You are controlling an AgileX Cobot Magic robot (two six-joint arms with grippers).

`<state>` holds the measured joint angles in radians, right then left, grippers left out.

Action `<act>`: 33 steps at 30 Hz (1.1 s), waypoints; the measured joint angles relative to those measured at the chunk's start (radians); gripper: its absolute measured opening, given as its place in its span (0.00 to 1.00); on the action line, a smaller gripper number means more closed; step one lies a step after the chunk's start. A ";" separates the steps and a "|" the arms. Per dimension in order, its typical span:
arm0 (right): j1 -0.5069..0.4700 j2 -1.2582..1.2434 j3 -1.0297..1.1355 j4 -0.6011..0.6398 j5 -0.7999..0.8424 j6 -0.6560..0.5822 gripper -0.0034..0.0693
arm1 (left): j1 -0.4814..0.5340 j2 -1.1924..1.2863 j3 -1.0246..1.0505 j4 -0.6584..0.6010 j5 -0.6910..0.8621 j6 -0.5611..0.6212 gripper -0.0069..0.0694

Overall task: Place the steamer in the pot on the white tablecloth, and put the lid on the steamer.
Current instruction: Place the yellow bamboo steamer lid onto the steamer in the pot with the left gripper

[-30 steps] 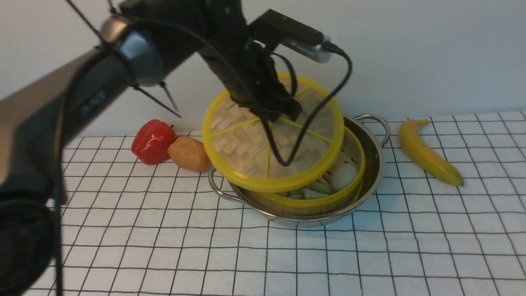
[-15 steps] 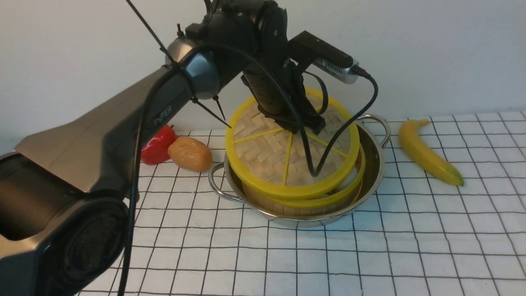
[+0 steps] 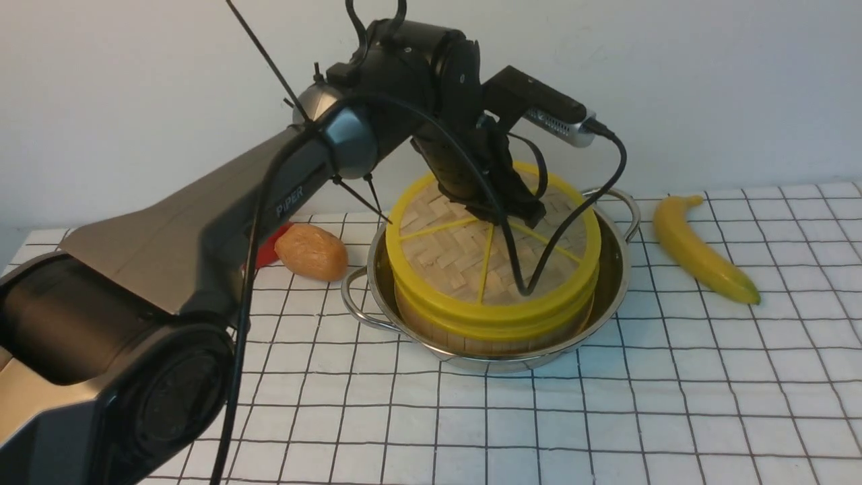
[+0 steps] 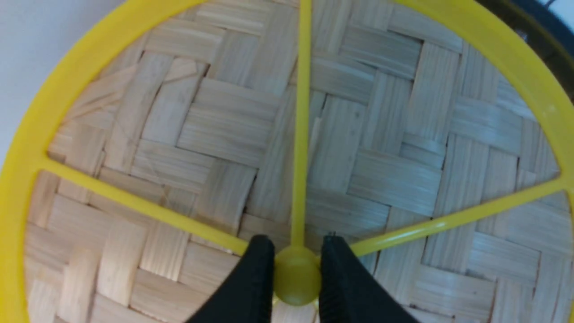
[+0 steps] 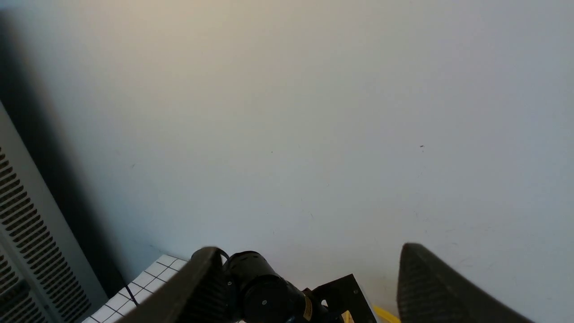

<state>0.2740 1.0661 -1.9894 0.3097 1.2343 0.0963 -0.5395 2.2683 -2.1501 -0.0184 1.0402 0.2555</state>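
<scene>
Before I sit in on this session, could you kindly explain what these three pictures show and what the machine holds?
It is a two-armed robot; each arm ends in a pincer. The wide picture looks forward from between the arms; the other two come from wrist cameras. On the white tablecloth stands a steel pot with a bamboo steamer inside, the woven lid lying on it. The left pincer grips the lid's yellow centre knob. Beside the pot lie a banana and a brown potato-like item. The right pincer is open, empty, facing the wall.
</scene>
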 joint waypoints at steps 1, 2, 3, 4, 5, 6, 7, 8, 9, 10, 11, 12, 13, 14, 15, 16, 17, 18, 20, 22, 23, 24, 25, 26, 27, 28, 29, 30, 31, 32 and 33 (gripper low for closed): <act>0.000 0.000 0.000 0.000 0.000 0.000 0.74 | 0.000 0.001 0.000 -0.009 -0.001 -0.001 0.24; 0.000 0.000 0.000 0.000 0.000 0.000 0.74 | 0.000 0.003 0.000 -0.013 -0.001 0.001 0.24; 0.000 0.000 0.000 0.000 0.000 0.000 0.74 | 0.000 0.003 0.000 -0.017 -0.001 0.001 0.24; 0.000 0.000 0.000 0.000 0.000 0.000 0.74 | 0.000 0.004 0.000 -0.018 -0.001 0.001 0.24; 0.000 0.000 0.000 0.000 0.000 0.000 0.74 | 0.000 0.009 0.000 -0.020 -0.001 0.001 0.24; 0.000 0.000 0.000 0.000 0.000 0.000 0.74 | 0.000 0.010 0.000 -0.020 -0.001 0.001 0.24; 0.000 0.000 0.000 0.000 0.000 0.000 0.74 | 0.000 0.011 0.000 -0.022 0.000 0.001 0.24; 0.000 0.000 0.000 0.000 0.000 0.000 0.74 | 0.000 0.012 0.000 -0.022 0.000 0.001 0.24; 0.000 0.000 0.000 0.000 0.000 0.000 0.74 | 0.000 0.012 0.000 -0.022 0.002 0.001 0.24; 0.000 0.000 0.000 0.000 0.000 0.000 0.74 | 0.000 0.012 0.000 -0.022 0.002 0.001 0.24; 0.000 0.000 0.000 0.000 0.000 0.000 0.74 | 0.000 0.012 0.000 -0.022 0.002 0.001 0.24; 0.000 0.000 0.000 0.000 0.000 0.000 0.74 | 0.000 0.012 0.000 -0.022 0.002 0.001 0.24; 0.000 0.000 0.000 0.000 0.000 0.000 0.74 | 0.000 0.013 0.000 -0.022 0.002 0.001 0.24; 0.000 0.000 0.000 0.000 0.000 0.000 0.74 | 0.000 0.015 0.000 -0.022 0.002 0.001 0.24; 0.000 0.000 0.000 0.000 0.000 0.000 0.74 | 0.000 0.019 0.000 -0.021 0.002 0.001 0.24; 0.000 0.000 0.000 0.000 0.000 0.000 0.74 | 0.000 0.021 0.000 -0.019 0.001 0.001 0.24; 0.000 0.000 0.000 0.000 0.000 0.000 0.74 | 0.000 0.028 -0.001 -0.018 -0.002 0.001 0.24; 0.000 0.000 0.000 0.000 0.000 0.000 0.74 | 0.000 0.027 -0.001 -0.018 -0.005 0.001 0.24; 0.000 0.000 0.000 0.000 0.000 0.000 0.74 | 0.000 0.030 -0.002 -0.015 -0.006 0.001 0.24; 0.000 0.000 0.000 0.000 0.000 0.000 0.74 | 0.000 0.030 -0.002 -0.007 -0.007 0.000 0.24; 0.000 0.000 0.000 0.000 0.000 0.000 0.74 | 0.000 0.030 -0.002 -0.003 -0.008 -0.001 0.24; 0.000 0.000 0.000 0.000 0.000 0.000 0.74 | 0.000 0.030 -0.002 0.002 -0.008 -0.002 0.24; 0.000 0.000 0.000 0.000 0.000 0.000 0.74 | -0.001 0.031 -0.002 0.005 -0.008 -0.002 0.24; 0.000 0.000 0.000 0.000 0.000 0.000 0.74 | -0.001 0.032 -0.002 0.008 -0.008 -0.002 0.24; 0.000 0.000 0.000 0.000 0.000 0.000 0.74 | -0.001 0.032 -0.002 0.009 -0.008 -0.003 0.24; 0.000 0.000 0.000 0.000 0.000 0.000 0.74 | -0.001 0.032 -0.002 0.009 -0.008 -0.003 0.24; 0.000 0.000 0.000 0.000 0.000 0.000 0.74 | -0.001 0.032 -0.002 0.009 -0.008 -0.003 0.24; 0.000 0.000 0.000 0.000 0.000 0.000 0.74 | -0.001 0.032 -0.002 0.009 -0.008 -0.003 0.24; 0.000 0.000 0.000 0.000 0.000 0.000 0.74 | -0.001 0.032 -0.002 0.009 -0.008 -0.004 0.24; 0.000 0.000 0.000 0.000 0.000 0.000 0.74 | -0.001 0.032 -0.002 0.009 -0.008 -0.005 0.24; 0.000 0.000 0.000 0.000 0.000 0.000 0.74 | -0.001 0.032 -0.002 0.009 -0.008 -0.005 0.24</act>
<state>0.2740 1.0661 -1.9894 0.3097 1.2343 0.0963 -0.5406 2.3000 -2.1519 -0.0095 1.0325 0.2504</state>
